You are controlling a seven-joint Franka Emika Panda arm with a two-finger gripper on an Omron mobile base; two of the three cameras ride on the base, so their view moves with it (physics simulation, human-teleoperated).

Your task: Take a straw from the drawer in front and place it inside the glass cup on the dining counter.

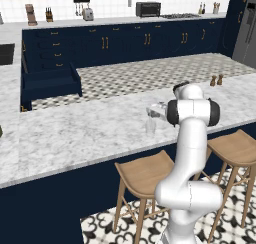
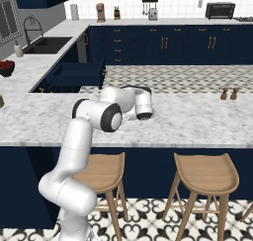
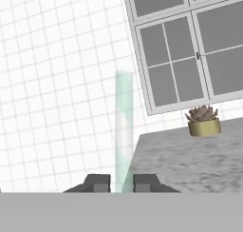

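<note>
The small dark two-finger gripper (image 3: 121, 183) is pinched tight on a pale green see-through straw (image 3: 124, 131) that stands up between its tips. The small clear glass cup (image 1: 150, 125) sits on the long white marble dining counter (image 1: 75, 133). The wide navy-blue drawer (image 1: 50, 83) across the floor hangs open
</note>
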